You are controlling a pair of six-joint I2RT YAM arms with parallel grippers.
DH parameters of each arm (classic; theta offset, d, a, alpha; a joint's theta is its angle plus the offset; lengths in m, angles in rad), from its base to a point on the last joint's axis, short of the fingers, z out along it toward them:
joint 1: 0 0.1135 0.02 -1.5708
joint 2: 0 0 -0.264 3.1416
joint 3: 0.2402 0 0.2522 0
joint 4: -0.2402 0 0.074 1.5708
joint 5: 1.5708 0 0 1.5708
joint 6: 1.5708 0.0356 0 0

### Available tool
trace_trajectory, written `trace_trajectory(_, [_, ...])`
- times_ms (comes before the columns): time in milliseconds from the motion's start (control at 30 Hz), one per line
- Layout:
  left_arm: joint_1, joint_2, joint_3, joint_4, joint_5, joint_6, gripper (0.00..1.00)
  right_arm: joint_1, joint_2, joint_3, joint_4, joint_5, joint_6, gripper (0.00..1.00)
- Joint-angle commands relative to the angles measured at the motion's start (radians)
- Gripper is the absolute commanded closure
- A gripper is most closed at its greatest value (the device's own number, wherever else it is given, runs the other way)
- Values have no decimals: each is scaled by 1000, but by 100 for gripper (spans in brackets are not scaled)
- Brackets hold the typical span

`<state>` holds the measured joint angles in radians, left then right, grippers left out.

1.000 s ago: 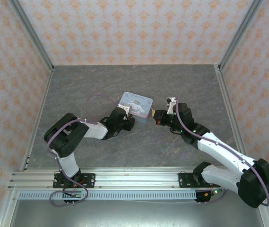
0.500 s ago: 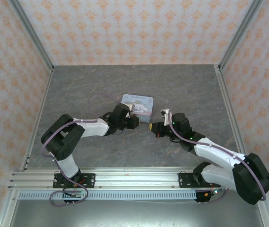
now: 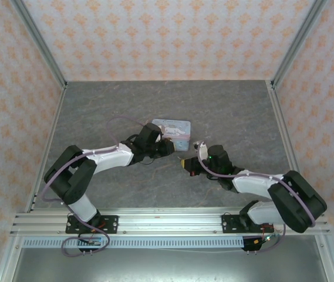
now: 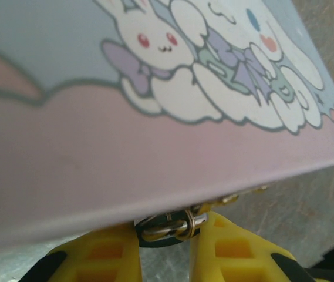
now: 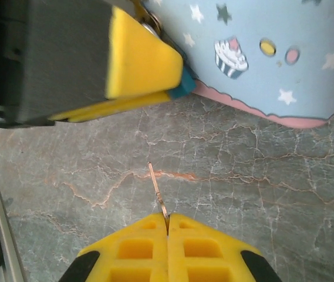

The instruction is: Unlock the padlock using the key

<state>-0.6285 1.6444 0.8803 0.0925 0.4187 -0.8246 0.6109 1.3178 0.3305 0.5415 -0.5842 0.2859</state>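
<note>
The small dark teal padlock point(image 4: 155, 237) hangs at the front edge of the cartoon tin point(image 4: 155, 88), its silvery shackle point(image 4: 172, 228) through the tin's latch. My left gripper point(image 4: 165, 238) is shut on the padlock, one yellow finger on each side. In the right wrist view a teal corner of the padlock point(image 5: 185, 82) peeks out beside the left gripper's finger point(image 5: 137, 59). My right gripper point(image 5: 168, 220) is shut on the thin silvery key point(image 5: 158, 188), whose blade points towards the padlock, a short gap away. From above, the left gripper point(image 3: 168, 145) and right gripper point(image 3: 185, 163) nearly meet.
The light-blue tin point(image 3: 174, 128) sits mid-table on the grey marbled surface point(image 3: 225, 111). Aluminium frame posts and patterned walls enclose the table. A metal rail point(image 3: 155, 222) runs along the near edge by the arm bases.
My right gripper has drawn back towards the near edge and to the left with the key. My left gripper has shifted right along the tin's front, and its jaws have narrowed a little.
</note>
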Motion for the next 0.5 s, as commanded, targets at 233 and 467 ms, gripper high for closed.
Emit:
trace_trajectory(233, [0,-61,38,-56,45,-120,84,10,121,8,196,7,-50,100])
trace_trajectory(467, [4,-75,39,-59,55,-146,84,9,183,13,272,3,-65,100])
